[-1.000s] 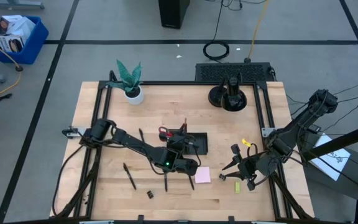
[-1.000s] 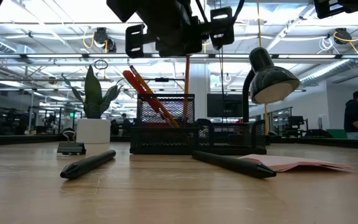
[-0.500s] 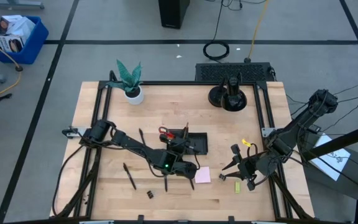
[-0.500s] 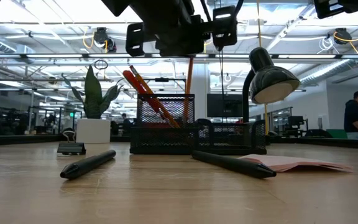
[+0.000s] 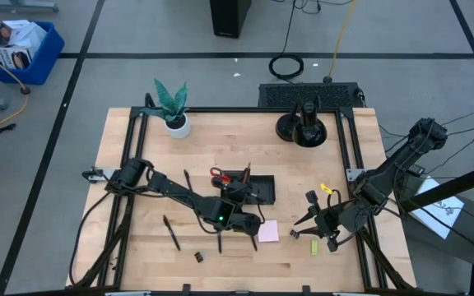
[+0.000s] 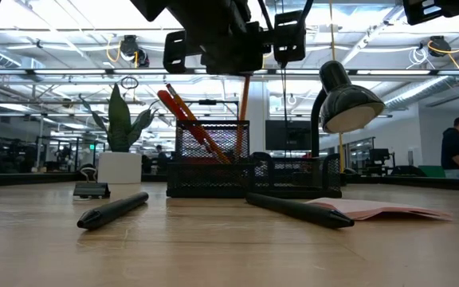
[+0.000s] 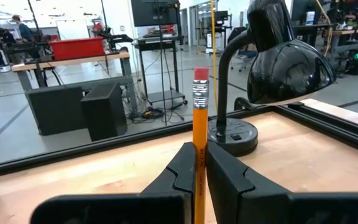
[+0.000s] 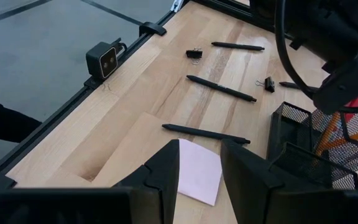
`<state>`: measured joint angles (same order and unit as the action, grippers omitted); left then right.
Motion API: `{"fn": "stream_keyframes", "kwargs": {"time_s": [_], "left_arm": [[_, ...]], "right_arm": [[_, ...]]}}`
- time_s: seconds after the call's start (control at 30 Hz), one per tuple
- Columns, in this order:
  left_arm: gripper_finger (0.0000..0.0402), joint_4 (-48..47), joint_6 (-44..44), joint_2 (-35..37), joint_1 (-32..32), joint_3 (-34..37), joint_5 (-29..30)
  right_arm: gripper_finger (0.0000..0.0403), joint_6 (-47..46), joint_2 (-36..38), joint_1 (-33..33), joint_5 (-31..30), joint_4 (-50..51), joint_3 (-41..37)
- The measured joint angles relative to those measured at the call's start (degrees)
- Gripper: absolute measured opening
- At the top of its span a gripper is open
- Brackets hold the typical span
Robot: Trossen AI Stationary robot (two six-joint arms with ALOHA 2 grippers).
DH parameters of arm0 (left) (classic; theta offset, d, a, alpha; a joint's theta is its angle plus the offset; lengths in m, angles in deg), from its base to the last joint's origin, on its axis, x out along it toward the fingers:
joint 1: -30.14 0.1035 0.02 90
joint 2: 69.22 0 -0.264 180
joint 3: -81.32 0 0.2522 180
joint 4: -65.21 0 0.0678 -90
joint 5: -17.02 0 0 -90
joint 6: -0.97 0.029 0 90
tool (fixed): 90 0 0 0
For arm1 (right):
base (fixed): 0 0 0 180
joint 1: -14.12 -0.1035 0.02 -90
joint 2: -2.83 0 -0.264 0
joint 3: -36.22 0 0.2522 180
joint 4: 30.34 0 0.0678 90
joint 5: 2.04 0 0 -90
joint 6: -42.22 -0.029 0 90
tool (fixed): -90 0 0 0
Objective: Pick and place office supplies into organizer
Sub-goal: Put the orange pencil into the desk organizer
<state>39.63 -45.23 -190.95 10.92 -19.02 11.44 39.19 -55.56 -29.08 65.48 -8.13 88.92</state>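
An orange pencil (image 7: 199,118) stands nearly upright, its eraser end up, with my left gripper (image 7: 199,171) shut on it above the organizer (image 5: 253,189), a black mesh tray. In the low view the pencil's lower part (image 6: 241,131) reaches down inside the organizer's tall cup (image 6: 209,139), next to red-handled scissors (image 6: 174,108) and other pencils. Whether its tip rests on the bottom is hidden. My right gripper (image 5: 307,222) hangs open near the table's right edge, to the right of the pink sticky-note pad (image 8: 197,169), and touches nothing. My left gripper pinches the pencil's shaft (image 7: 199,152) between its two fingers, below the eraser end. The fingers (image 7: 180,169) come at it level and lie across the pencil. The pencil stands slightly tilted, with its lower part down in the organizer's cup.
Black pens (image 8: 205,132) (image 8: 221,88) (image 5: 172,233) and binder clips (image 8: 194,53) (image 5: 197,256) lie loose on the near half of the table. A yellow-green piece (image 5: 314,247) lies by the right gripper. A potted plant (image 5: 171,107) and a black desk lamp (image 5: 303,123) stand at the far edge.
My left gripper has rolled a little while staying in place. The pencil has tipped slightly out of upright: its upper end has swung aside and its lower part has stayed in the cup.
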Motion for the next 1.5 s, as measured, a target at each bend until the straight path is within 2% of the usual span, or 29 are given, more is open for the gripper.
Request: {"fn": "stream_keyframes", "kwargs": {"time_s": [0.5, 1.33, 1.5], "left_arm": [[0.0026, 2.72, -0.42, -2.99, -0.42, -0.02, 1.25], [0.0026, 2.67, -0.52, -3.23, -0.35, -0.02, 1.31], [0.0042, 2.67, -0.52, -3.21, -0.35, -0.02, 1.24]], "right_arm": [[0.0112, -0.83, -0.02, 0.00, 0.04, 0.44, -0.01], [0.0112, -0.83, 0.00, 0.00, 0.02, -3.93, -5.70], [0.0112, -0.83, 0.00, 0.00, 0.02, -3.92, -5.70]]}}
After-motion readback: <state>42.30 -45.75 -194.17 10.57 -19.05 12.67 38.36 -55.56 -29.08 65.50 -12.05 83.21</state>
